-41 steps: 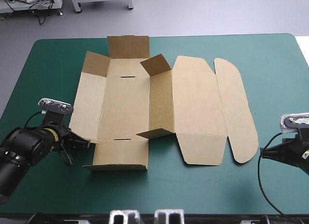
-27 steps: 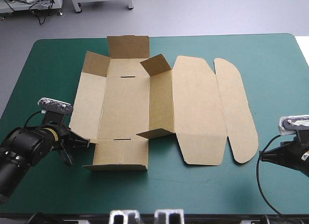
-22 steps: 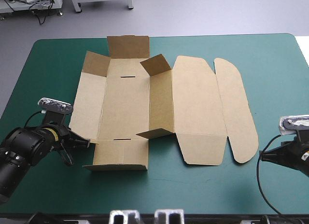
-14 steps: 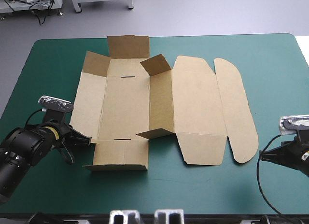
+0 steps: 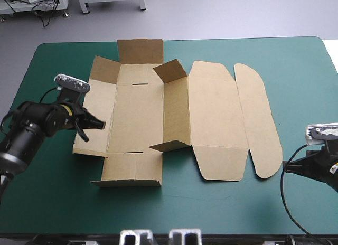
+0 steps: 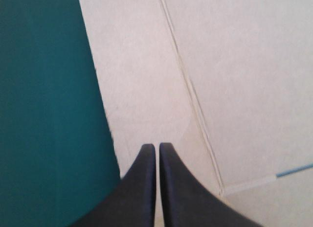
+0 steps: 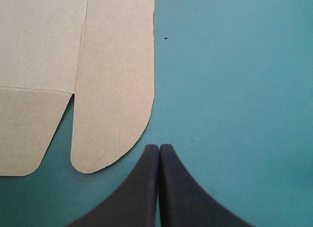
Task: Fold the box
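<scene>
Board fills most of the left wrist view: pale, matt and scored by a straight crease [image 6: 188, 90]. There the left claw [image 6: 156, 147] is clenched on nothing, its black tips meeting over the box [image 5: 158, 118] just inside the sheet's left edge, with the teal-green cover [image 6: 44, 114] beside it. Whether the tips touch the board I cannot tell. Only the high view gives the whole shape. The brown box lies at the middle of the worktop [image 5: 222, 213], a cut sheet mostly flat, its long axis running left to right. The tray panels are at the left end and a rounded tongue [image 5: 259, 123] is at the right end. At the far edge a square flap [image 5: 140, 50] stands up. One long side wall [image 5: 177, 110] is raised along the middle, and small corner flaps tilt up at its far and near ends. Two thin dark slits mark the base panel. The right wrist view adds the close detail of the tongue's near corner. It is a smooth curve of plain board, with a narrow notch parting it from the neighbouring flap. The right claw [image 7: 159, 147] is also clenched and empty, over bare cover just beside that curve and not touching it. The high view places this claw well above the right near part of the worktop, pointing left toward the box.
</scene>
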Tool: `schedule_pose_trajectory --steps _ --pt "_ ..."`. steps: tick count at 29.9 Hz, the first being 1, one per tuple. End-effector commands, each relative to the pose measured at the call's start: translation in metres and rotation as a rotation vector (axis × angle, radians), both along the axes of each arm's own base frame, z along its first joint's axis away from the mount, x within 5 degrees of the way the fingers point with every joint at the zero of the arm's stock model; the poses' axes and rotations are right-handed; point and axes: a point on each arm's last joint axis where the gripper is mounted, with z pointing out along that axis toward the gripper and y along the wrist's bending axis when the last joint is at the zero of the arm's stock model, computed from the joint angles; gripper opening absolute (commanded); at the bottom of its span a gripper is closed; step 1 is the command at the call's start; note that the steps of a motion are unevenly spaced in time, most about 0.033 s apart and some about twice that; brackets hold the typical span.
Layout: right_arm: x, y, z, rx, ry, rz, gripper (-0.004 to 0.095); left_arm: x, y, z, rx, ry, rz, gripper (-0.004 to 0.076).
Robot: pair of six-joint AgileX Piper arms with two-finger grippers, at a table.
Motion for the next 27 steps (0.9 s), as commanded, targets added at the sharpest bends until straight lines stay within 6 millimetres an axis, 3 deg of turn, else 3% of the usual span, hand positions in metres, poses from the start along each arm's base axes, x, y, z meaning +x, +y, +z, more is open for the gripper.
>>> schedule_pose_trajectory --steps 1,6,15,19,23,27 --pt "0.003 0.0 0.011 -0.006 -0.08 0.004 -0.002 0.026 0.011 0.027 -0.101 -0.09 -0.022 0.0015" --pt "0.003 0.0 0.011 -0.006 -0.08 0.004 -0.002 0.046 0.042 0.019 -0.24 0.036 -0.029 0.0015" --pt "0.004 0.0 0.011 -0.006 -0.085 0.004 -0.002 0.052 0.117 -0.03 -0.371 0.319 0.003 0.0015" --pt "0.004 0.0 0.011 -0.003 -0.086 0.005 -0.002 0.059 0.141 -0.055 -0.432 0.398 0.083 0.0015" --pt "0.004 0.001 0.011 0.01 -0.088 0.008 -0.002 0.073 0.15 -0.077 -0.531 0.419 0.16 0.0032" --pt "0.004 0.002 0.011 0.012 -0.088 0.009 -0.002 0.087 0.145 -0.09 -0.696 0.415 0.143 0.018"
